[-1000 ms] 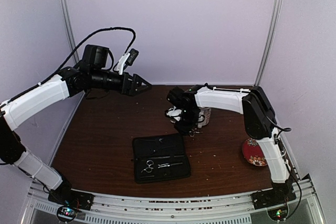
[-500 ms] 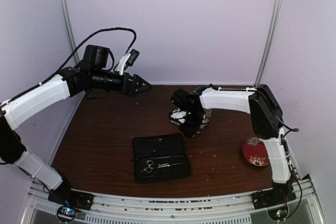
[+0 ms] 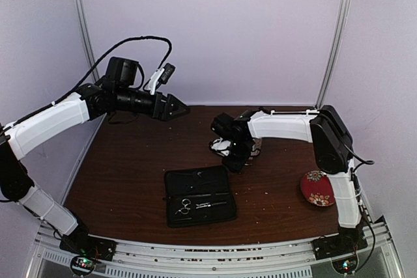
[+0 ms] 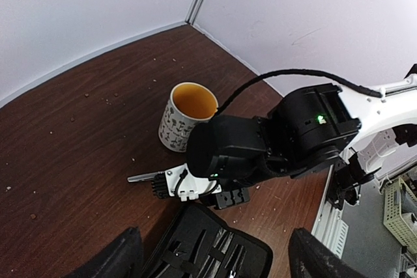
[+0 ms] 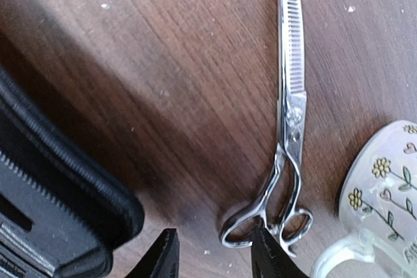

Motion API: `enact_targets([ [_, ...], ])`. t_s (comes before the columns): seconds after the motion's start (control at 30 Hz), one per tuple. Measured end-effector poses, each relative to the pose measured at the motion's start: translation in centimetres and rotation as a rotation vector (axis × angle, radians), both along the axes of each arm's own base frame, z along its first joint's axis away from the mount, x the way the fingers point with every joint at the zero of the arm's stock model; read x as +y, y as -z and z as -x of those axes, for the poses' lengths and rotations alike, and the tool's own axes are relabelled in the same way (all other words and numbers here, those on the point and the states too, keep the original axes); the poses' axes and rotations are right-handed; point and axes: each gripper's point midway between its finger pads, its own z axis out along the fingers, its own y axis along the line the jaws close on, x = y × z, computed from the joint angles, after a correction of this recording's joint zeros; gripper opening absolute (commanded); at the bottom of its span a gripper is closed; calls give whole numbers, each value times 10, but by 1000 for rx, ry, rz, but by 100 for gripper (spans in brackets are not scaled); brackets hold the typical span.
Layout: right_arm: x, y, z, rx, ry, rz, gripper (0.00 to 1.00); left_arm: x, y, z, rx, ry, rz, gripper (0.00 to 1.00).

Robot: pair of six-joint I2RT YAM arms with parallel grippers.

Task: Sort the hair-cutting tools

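A pair of silver thinning scissors (image 5: 290, 89) lies flat on the brown table, its ring handles beside the white patterned mug (image 5: 384, 193). My right gripper (image 5: 215, 252) hovers low over those rings, open; its right fingertip (image 5: 266, 249) sits in the larger ring and the left one is over bare wood. The scissors' blade tip (image 4: 142, 176) pokes out from under the right wrist in the left wrist view. A second pair of scissors (image 3: 182, 208) and a black clip (image 3: 214, 204) lie in the open black case (image 3: 199, 194). My left gripper (image 3: 177, 105) hangs high at the back left, open and empty.
The mug (image 3: 254, 144) stands just right of my right gripper. A red floral plate (image 3: 317, 188) rests near the table's right edge. The case's zipped corner (image 5: 58, 213) lies close to the left of my right fingers. Pale walls enclose the table's back and sides.
My right gripper has shifted slightly right and nearer, settling over the scissors' rings beside the mug. The left arm has barely moved.
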Motion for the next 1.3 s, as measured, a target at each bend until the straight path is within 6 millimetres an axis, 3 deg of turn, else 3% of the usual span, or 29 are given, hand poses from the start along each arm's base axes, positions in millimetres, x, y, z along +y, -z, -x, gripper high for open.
enact_targets([
  [0.2,-1,10,-3,27,13,-3,36,-1,0,1,3,7,2,79],
  [0.33,2,12,-1,76,19,-45,21,-1,0,1,5,10,4,79],
  [0.53,6,14,12,124,5,-106,10,-2,4,0,12,12,0,78],
  [0.73,-14,15,44,142,-6,-109,0,-3,6,0,16,13,-2,78],
  [1.1,-55,23,93,132,-159,-46,3,4,11,-12,-19,-47,-49,83],
  [1.3,-75,20,101,97,-193,-8,9,13,15,-20,-56,-101,-102,90],
])
